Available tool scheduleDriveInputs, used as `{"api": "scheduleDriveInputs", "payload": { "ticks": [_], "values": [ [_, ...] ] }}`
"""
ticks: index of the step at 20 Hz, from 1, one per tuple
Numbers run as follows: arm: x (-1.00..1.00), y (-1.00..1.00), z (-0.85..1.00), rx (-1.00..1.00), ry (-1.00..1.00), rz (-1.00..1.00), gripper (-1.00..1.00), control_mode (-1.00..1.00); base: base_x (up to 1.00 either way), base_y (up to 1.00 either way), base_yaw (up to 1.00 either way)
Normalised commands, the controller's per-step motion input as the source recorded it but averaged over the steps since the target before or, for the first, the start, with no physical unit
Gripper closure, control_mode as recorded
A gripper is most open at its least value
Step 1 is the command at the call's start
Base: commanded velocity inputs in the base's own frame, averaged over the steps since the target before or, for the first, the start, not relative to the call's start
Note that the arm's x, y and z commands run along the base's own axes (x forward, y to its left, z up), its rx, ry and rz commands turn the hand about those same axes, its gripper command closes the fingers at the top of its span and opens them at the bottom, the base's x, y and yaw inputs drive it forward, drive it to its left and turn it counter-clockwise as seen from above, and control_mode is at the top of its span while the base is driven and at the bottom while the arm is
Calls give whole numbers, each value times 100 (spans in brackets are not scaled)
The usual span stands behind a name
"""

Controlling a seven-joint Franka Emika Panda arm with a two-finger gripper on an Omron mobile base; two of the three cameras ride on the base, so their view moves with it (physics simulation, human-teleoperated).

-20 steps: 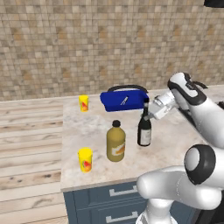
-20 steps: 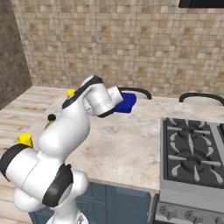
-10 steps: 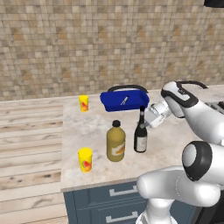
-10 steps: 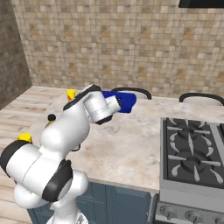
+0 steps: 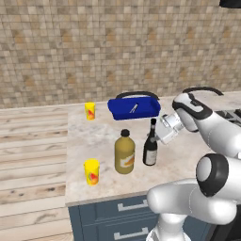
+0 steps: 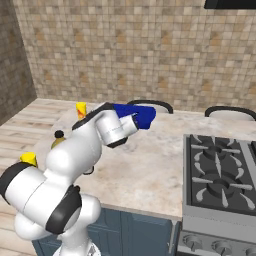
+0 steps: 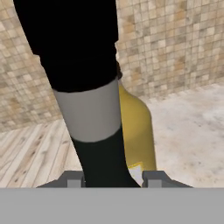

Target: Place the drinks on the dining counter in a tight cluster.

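A slim dark wine bottle (image 5: pixel 150 147) stands upright just right of a squat amber-yellow bottle (image 5: pixel 124 153) with a black cap, on the beige marbled dining counter (image 5: pixel 183 164). My gripper (image 5: pixel 159 135) reaches in from the right and is shut on the wine bottle. In the hand view the dark bottle with its grey label (image 7: pixel 87 111) fills the space between my fingertips (image 7: pixel 72 180), with the amber bottle (image 7: pixel 136 131) close behind it. I cannot tell whether the wine bottle's base touches the counter. The amber bottle's black cap (image 6: pixel 59 134) peeks out beside my arm.
A blue basket (image 5: pixel 134 107) sits at the counter's back, a small pale object inside. One yellow cup (image 5: pixel 90 110) stands at the back left, another (image 5: pixel 92 172) near the front edge. A gas stove (image 6: pixel 220 175) lies to the right.
My gripper has carried the wine bottle a little to the left, closer to the amber bottle. The cups, basket and amber bottle have stayed put.
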Motion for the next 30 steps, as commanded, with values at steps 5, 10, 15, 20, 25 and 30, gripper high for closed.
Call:
{"api": "scheduleDriveInputs", "payload": {
  "ticks": [5,10,15,20,25,30],
  "values": [
    [0,14,-3,0,-1,0,100,-100,0,0,0],
    [0,21,-2,0,0,1,100,-100,0,0,0],
    [0,11,-6,0,0,0,100,-100,0,0,0],
    [3,0,-11,0,0,0,100,-100,0,0,0],
    [0,-2,-6,0,0,0,100,-100,0,0,0],
    [0,-1,-5,0,0,0,100,-100,0,0,0]
  ]
}}
